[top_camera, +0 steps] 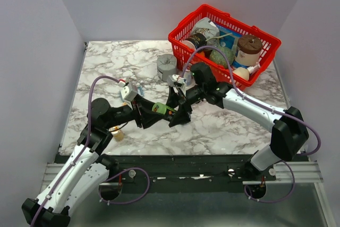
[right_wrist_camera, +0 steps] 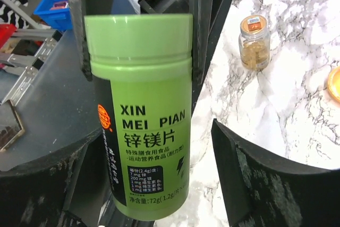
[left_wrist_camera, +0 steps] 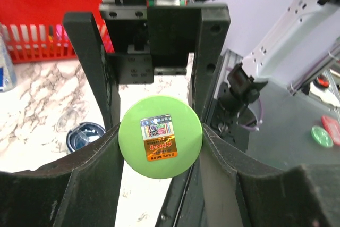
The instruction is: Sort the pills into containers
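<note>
A light-green pill bottle [top_camera: 161, 109] hangs over the table between both arms. My left gripper [left_wrist_camera: 161, 150] is shut on its round green lid [left_wrist_camera: 159, 123], with both fingers pressed against it. My right gripper [right_wrist_camera: 159, 150] is open around the bottle's labelled body [right_wrist_camera: 146, 78]; its right finger [right_wrist_camera: 255, 179] stands apart from it. The dark blue container [left_wrist_camera: 85, 134] lies on the marble behind the left finger. The orange container [right_wrist_camera: 335, 84] peeks in at the frame edge. Amber pills show inside a small clear jar [right_wrist_camera: 254, 43].
A red wire basket [top_camera: 265, 38] full of jars and bottles stands at the back right. A grey notched round block [top_camera: 166, 66] sits just left of it. The small jar [top_camera: 118, 134] stands by the left arm, near the table's front edge.
</note>
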`<action>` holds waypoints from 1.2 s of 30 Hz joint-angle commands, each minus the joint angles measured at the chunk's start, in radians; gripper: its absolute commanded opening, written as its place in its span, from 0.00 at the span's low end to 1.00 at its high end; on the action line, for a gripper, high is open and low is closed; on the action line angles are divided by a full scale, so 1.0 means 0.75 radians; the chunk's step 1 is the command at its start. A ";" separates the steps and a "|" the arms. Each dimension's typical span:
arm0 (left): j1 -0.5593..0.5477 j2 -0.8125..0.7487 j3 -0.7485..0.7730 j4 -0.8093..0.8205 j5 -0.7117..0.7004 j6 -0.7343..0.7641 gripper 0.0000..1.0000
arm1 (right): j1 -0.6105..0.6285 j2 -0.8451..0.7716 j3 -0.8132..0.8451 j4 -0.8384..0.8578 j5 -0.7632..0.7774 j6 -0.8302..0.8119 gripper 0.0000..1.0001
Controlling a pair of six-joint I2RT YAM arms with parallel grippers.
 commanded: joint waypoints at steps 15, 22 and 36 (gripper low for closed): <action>0.001 -0.032 0.022 0.028 -0.174 -0.058 0.70 | -0.001 -0.031 -0.035 0.171 0.079 0.163 0.21; 0.001 0.023 0.153 -0.191 -0.095 0.022 0.96 | -0.001 -0.037 -0.035 0.149 0.065 0.124 0.20; 0.003 0.101 0.265 -0.428 -0.070 0.213 0.69 | -0.003 -0.027 -0.033 0.140 0.065 0.118 0.19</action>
